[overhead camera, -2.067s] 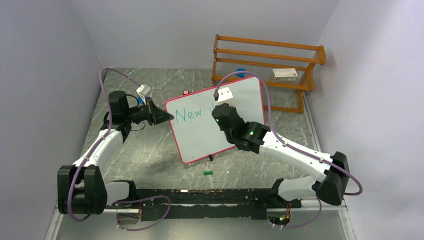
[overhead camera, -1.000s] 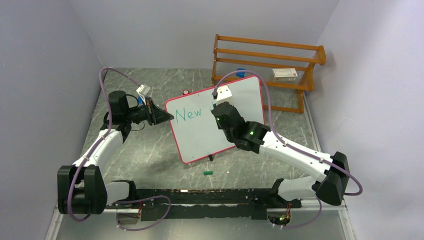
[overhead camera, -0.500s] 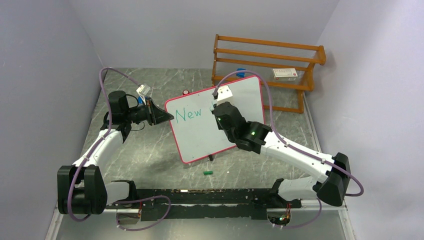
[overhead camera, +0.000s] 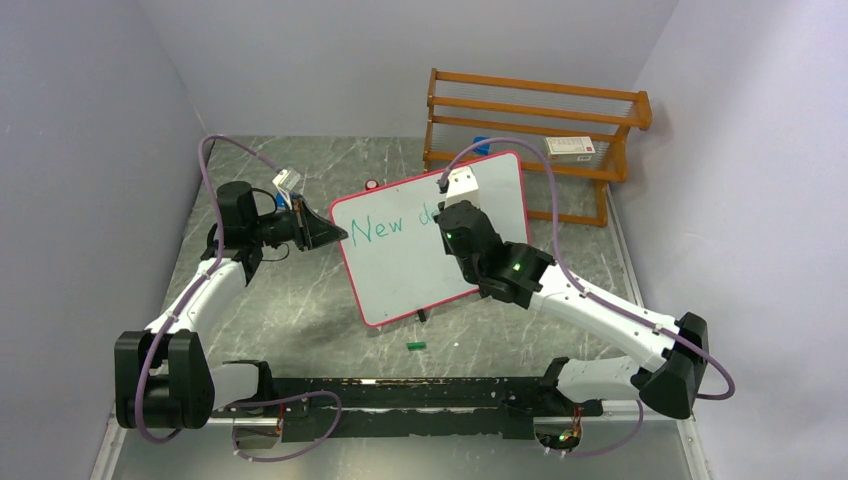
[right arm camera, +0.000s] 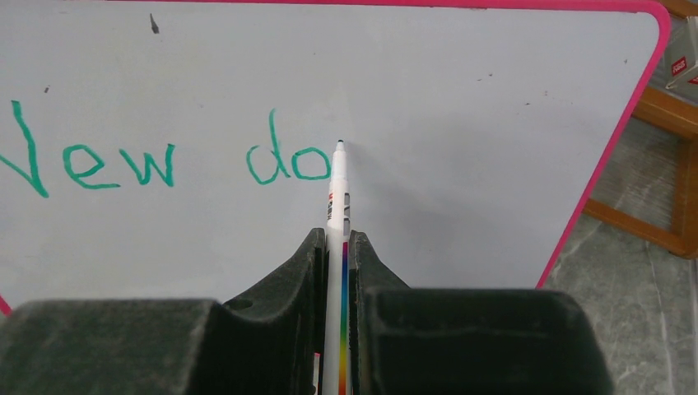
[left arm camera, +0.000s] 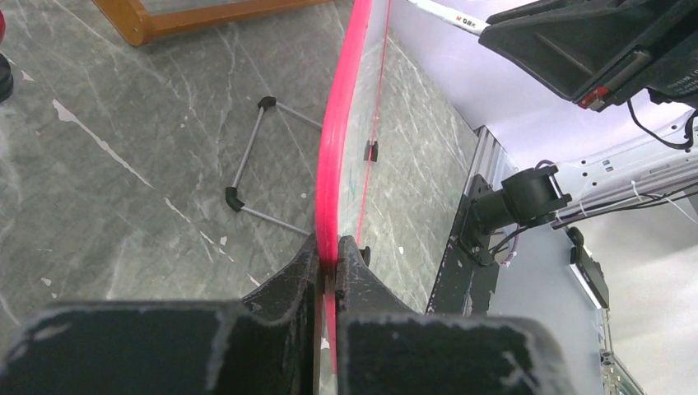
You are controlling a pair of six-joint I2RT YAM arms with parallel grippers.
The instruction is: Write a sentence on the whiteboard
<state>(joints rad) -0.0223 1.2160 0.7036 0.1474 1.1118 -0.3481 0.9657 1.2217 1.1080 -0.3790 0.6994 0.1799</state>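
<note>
**Board pinched on the left, marker at "do" on the right**

The left gripper (left arm camera: 329,249) has its jaws pressed together on the pink rim of the board (left arm camera: 335,156). In its wrist view the rim runs straight ahead from between the fingers. Seen from above, this gripper (overhead camera: 335,232) grips the board (overhead camera: 400,275) at its left edge, and the board stands tilted on the table (overhead camera: 290,300). Ahead and to the left of the left gripper, behind the rim, a thin wire stand (left arm camera: 247,169) with black feet rests on the table.

The right gripper (right arm camera: 336,240) is clamped on a white marker (right arm camera: 337,193) with a rainbow stripe. The marker points straight out ahead of the fingers. Its dark tip sits at the board's white face (right arm camera: 461,99); whether it touches the surface I cannot tell.

The sentence (right arm camera: 165,160) reads "New do" so far, in green. It lies ahead of the right gripper and left of the marker, and the "o" is just beside the barrel below the tip. From above the sentence (overhead camera: 385,228) runs from near the left gripper to the right gripper (overhead camera: 445,212).

A wooden rack (overhead camera: 530,110) stands beyond the right gripper, with a small box (overhead camera: 570,148) on it. A green cap (overhead camera: 416,345) lies on the table, nearer the bases than either gripper.
</note>
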